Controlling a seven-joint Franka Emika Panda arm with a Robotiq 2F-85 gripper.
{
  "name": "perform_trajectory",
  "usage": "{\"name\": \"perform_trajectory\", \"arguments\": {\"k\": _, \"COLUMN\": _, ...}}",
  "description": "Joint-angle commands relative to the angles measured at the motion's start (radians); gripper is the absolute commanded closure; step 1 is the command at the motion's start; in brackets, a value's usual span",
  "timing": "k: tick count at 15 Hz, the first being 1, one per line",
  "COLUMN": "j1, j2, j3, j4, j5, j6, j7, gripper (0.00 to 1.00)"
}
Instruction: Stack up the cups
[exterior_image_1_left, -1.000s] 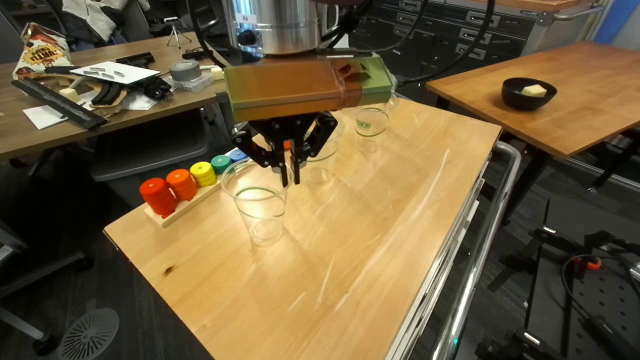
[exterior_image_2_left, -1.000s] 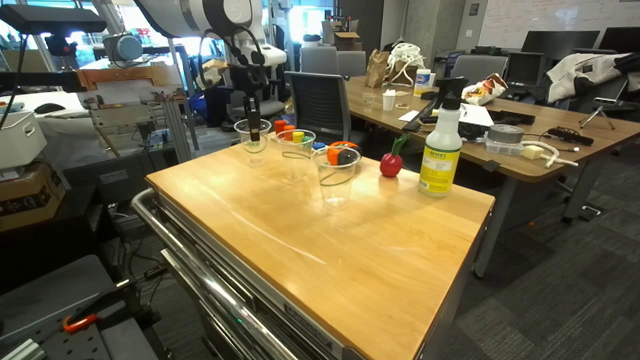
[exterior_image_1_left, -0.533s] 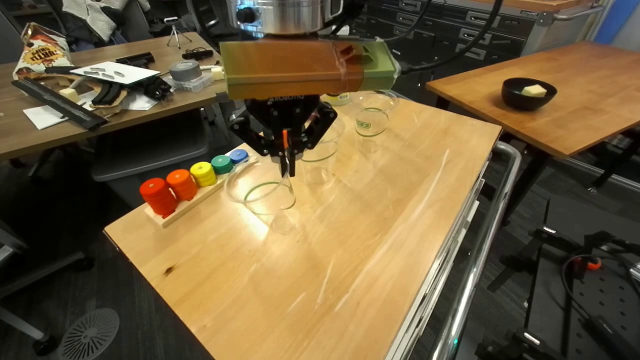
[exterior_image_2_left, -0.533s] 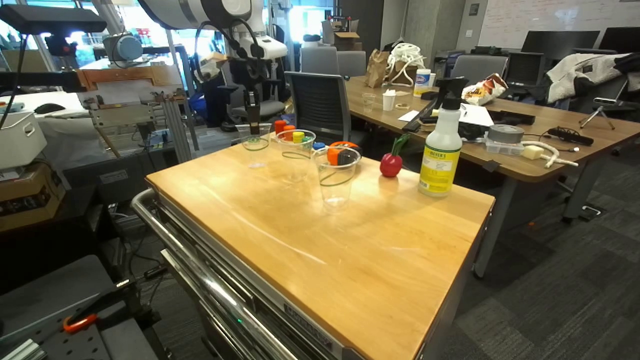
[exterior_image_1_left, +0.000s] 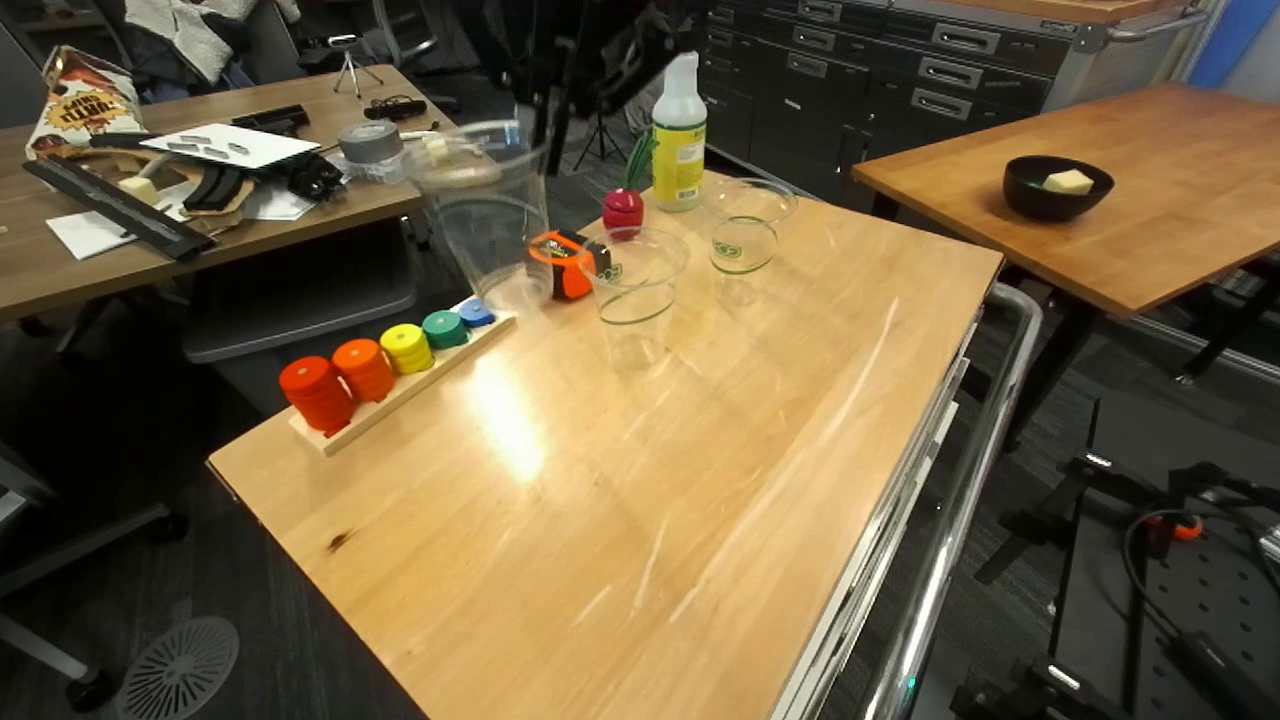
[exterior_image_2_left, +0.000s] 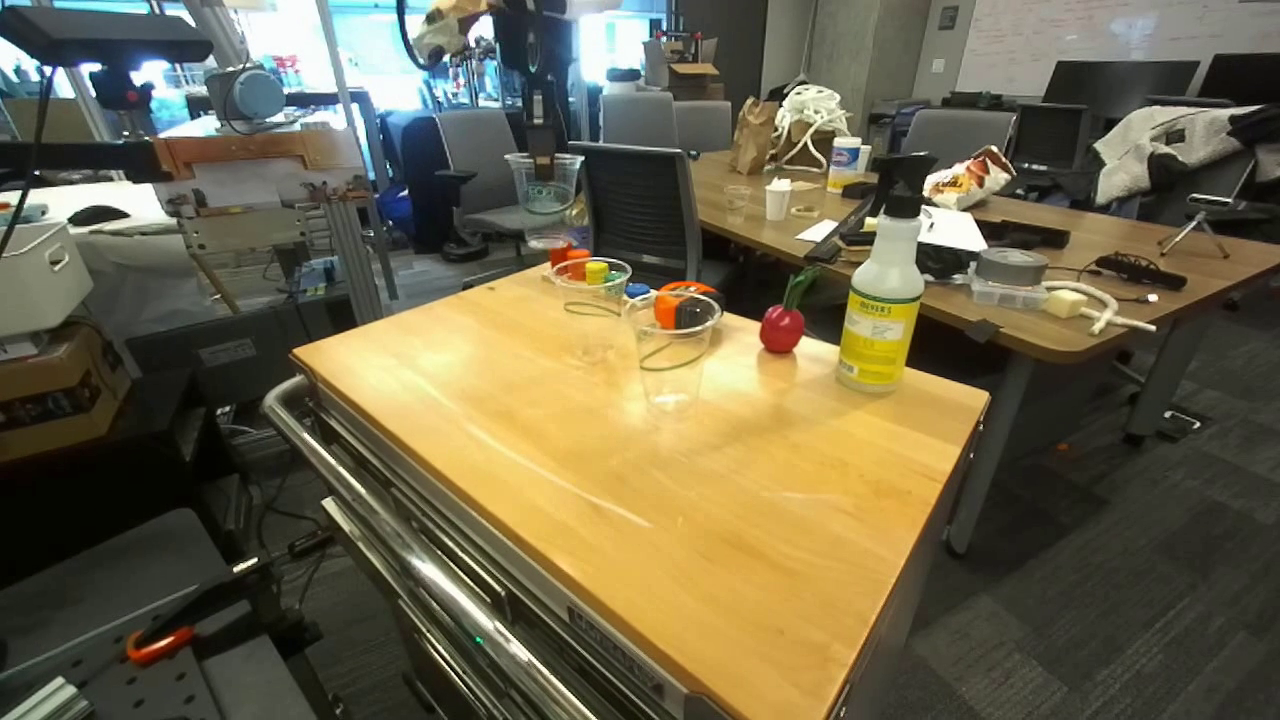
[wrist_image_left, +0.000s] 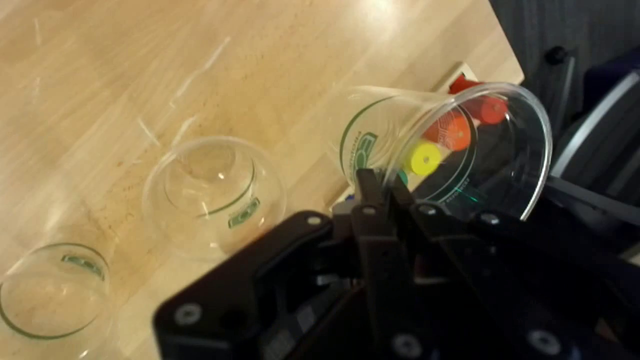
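My gripper (exterior_image_1_left: 556, 145) is shut on the rim of a clear plastic cup (exterior_image_1_left: 478, 225) and holds it in the air above the table. The fingertips (wrist_image_left: 382, 177) pinch the cup's wall in the wrist view. The held cup is also seen in an exterior view (exterior_image_2_left: 547, 198), about upright. A second clear cup (exterior_image_1_left: 637, 305) stands upright on the table, below and beside the held cup; it also shows in the wrist view (wrist_image_left: 215, 200). A third clear cup (exterior_image_1_left: 744, 245) stands upright farther along, and in the wrist view (wrist_image_left: 52, 295) it is cut off at the lower left.
A wooden rack of coloured discs (exterior_image_1_left: 392, 365) lies along the table edge near the held cup. An orange and black tape measure (exterior_image_1_left: 570, 266), a red radish (exterior_image_1_left: 623, 213) and a spray bottle (exterior_image_1_left: 680, 145) stand along the same side. The wooden table (exterior_image_2_left: 600, 470) has a metal rail.
My gripper has closed on the rim of the end cup, tilted it briefly, and lifted it off the table. The other two cups have not moved.
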Motion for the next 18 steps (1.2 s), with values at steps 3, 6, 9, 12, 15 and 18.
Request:
{"name": "perform_trajectory", "arguments": {"k": 3, "j1": -0.068, "j2": -0.137, "j3": -0.058, "j4": -0.007, "j5": 0.03, "j6": -0.025, "j7": -0.065, "gripper": 0.98}}
{"name": "perform_trajectory", "arguments": {"k": 6, "j1": -0.091, "j2": -0.166, "j3": -0.078, "j4": -0.027, "j5": 0.037, "j6": -0.059, "j7": -0.114, "gripper": 0.98}}
{"name": "perform_trajectory", "arguments": {"k": 9, "j1": -0.101, "j2": -0.173, "j3": -0.087, "j4": -0.055, "j5": 0.055, "j6": -0.105, "j7": -0.176, "gripper": 0.98}}
{"name": "perform_trajectory", "arguments": {"k": 12, "j1": -0.102, "j2": -0.167, "j3": -0.084, "j4": -0.099, "j5": 0.053, "j6": -0.088, "j7": -0.226, "gripper": 0.98}}
{"name": "perform_trajectory", "arguments": {"k": 15, "j1": -0.102, "j2": -0.158, "j3": -0.079, "j4": -0.136, "j5": 0.016, "j6": -0.052, "j7": -0.245, "gripper": 0.98}}
{"name": "perform_trajectory", "arguments": {"k": 18, "j1": -0.101, "j2": -0.153, "j3": -0.079, "j4": -0.161, "j5": 0.027, "j6": -0.025, "j7": -0.258, "gripper": 0.98}}
